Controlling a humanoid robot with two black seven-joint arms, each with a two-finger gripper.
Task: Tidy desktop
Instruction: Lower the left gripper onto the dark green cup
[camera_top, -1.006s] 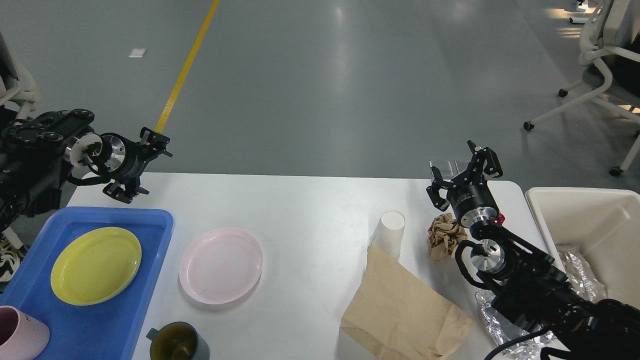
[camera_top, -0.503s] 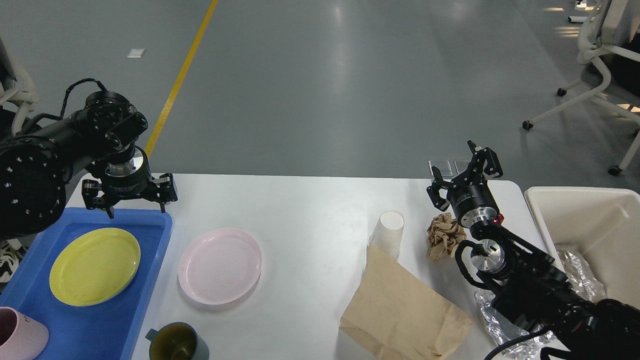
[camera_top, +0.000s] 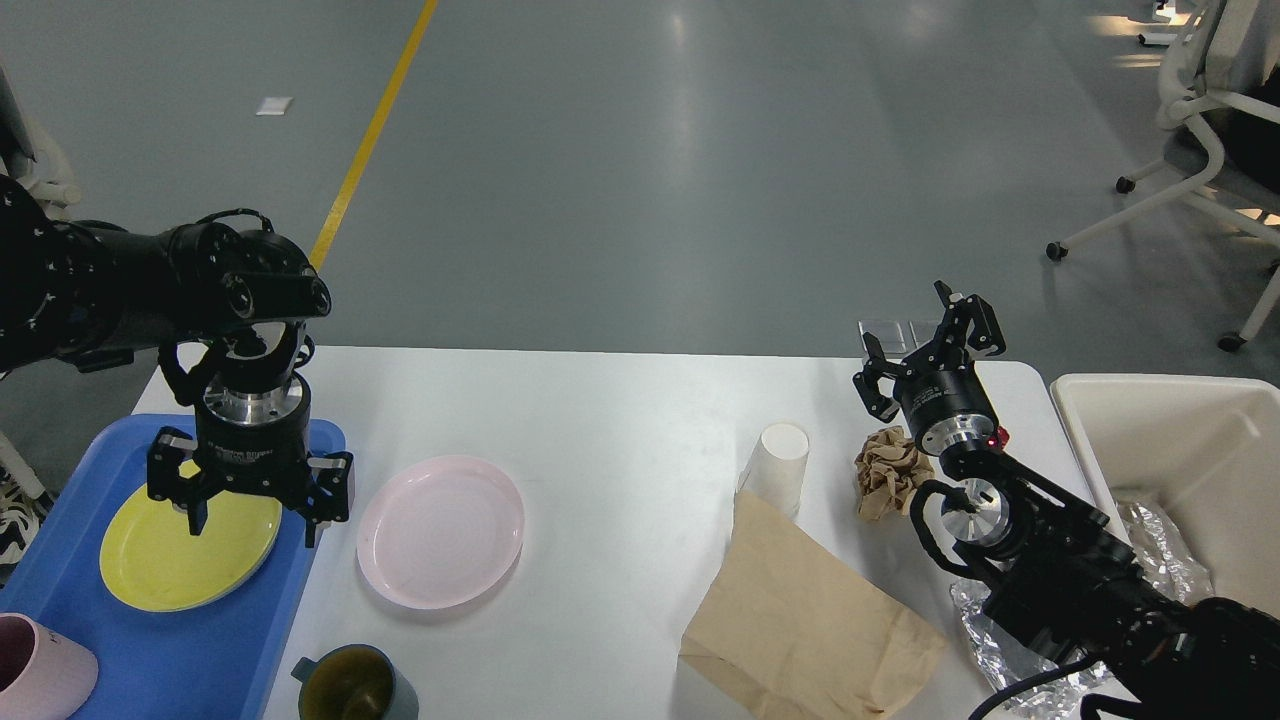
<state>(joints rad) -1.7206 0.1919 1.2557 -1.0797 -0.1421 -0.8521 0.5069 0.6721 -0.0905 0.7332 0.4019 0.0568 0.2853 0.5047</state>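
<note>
Two grippers hang over the large white matte table (camera_top: 620, 400), which fills the lower frame. At lower left, the left gripper (camera_top: 250, 505), jaws spread and pointing down, hovers above the blue plastic tray (camera_top: 60, 580) holding a yellow round plate (camera_top: 150, 560). Best shift right and straddle the pink round plate's (camera_top: 440, 530) rim squarely. At right, the right gripper (camera_top: 925, 345), jaws spread, points forward above a crumpled brown paper ball (camera_top: 885, 470).

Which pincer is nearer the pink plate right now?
Left. The left pincer hangs open over the blue tray's right edge, just left of the pink plate. The right pincer is raised, open, far across the desktop, beyond the crumpled paper.
</note>
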